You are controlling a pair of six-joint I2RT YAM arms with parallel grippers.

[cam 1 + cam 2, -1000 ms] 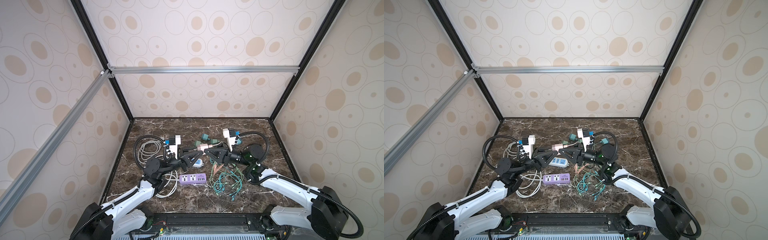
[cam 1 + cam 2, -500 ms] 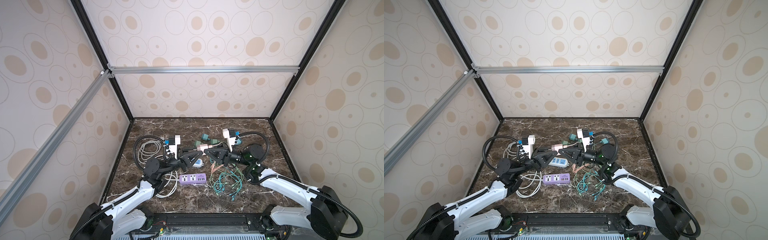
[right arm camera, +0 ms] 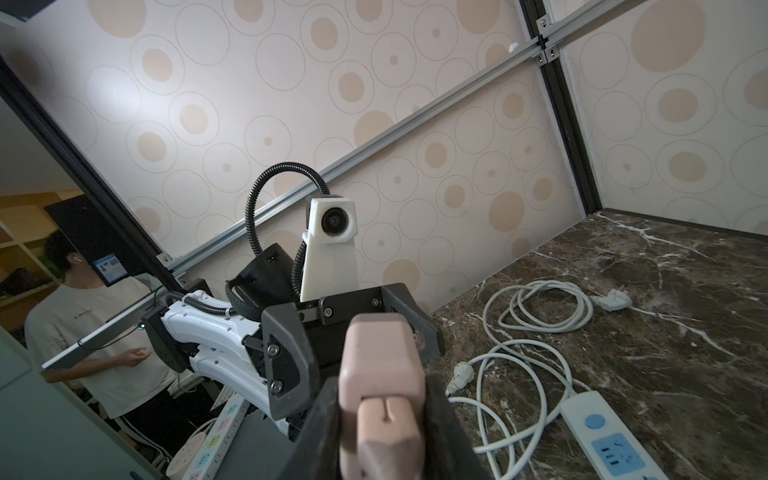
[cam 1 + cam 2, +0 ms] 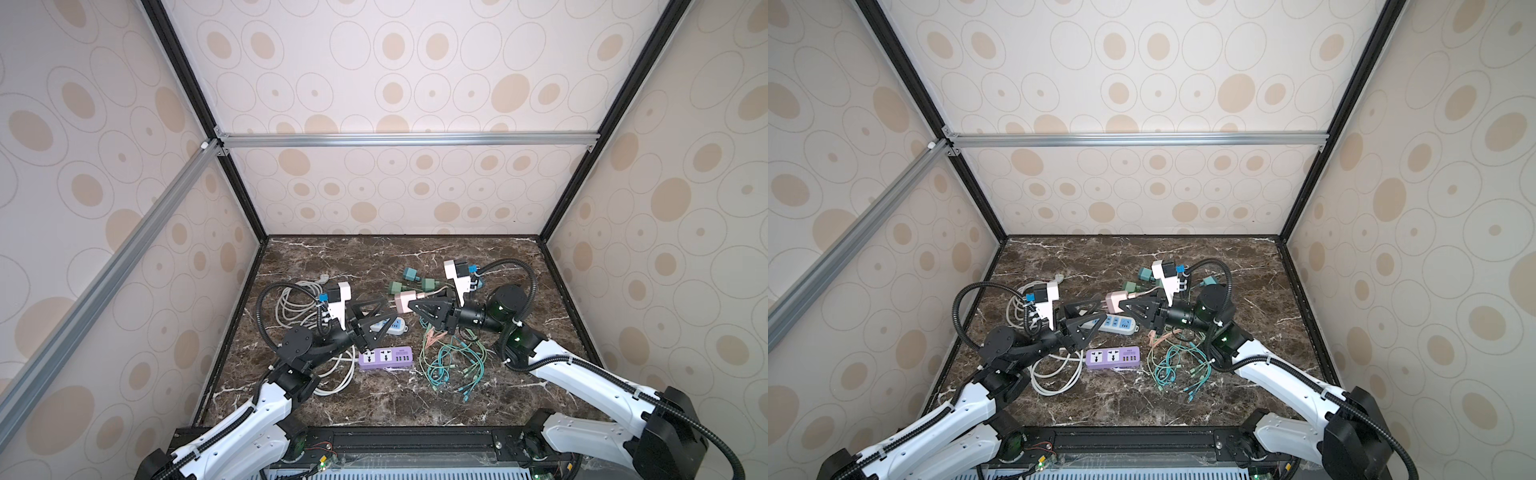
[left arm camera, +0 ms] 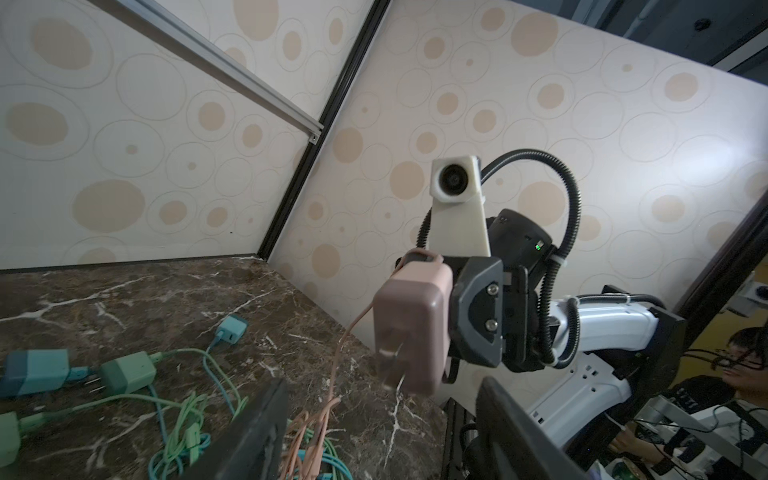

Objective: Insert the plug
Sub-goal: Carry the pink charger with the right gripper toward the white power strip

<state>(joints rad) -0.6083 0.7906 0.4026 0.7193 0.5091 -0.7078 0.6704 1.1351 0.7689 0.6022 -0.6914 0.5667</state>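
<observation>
The pink plug (image 4: pixel 402 301) (image 4: pixel 1114 301) hangs above the table at mid-scene. My right gripper (image 4: pixel 411 306) (image 3: pixel 382 415) is shut on its body, and its prongs point toward the left arm (image 5: pixel 411 328). A thin pink cable (image 5: pixel 345 345) trails down from it. My left gripper (image 4: pixel 390 309) (image 5: pixel 382 399) faces the plug with jaws spread wide on either side of the prongs, touching nothing. A purple power strip (image 4: pixel 386 357) (image 4: pixel 1113 357) lies flat on the marble in front of both grippers. A white and blue power strip (image 4: pixel 390 326) (image 3: pixel 602 432) lies under the left gripper.
A coiled white cord (image 4: pixel 299 307) lies at the left. Tangled green cables (image 4: pixel 453 365) lie at the right front. Teal and green adapters (image 4: pixel 411 274) (image 5: pixel 129 372) sit behind the grippers. Patterned walls enclose three sides.
My left gripper's jaws have spread apart and come off the pink plug. The right gripper still holds the plug in the same place.
</observation>
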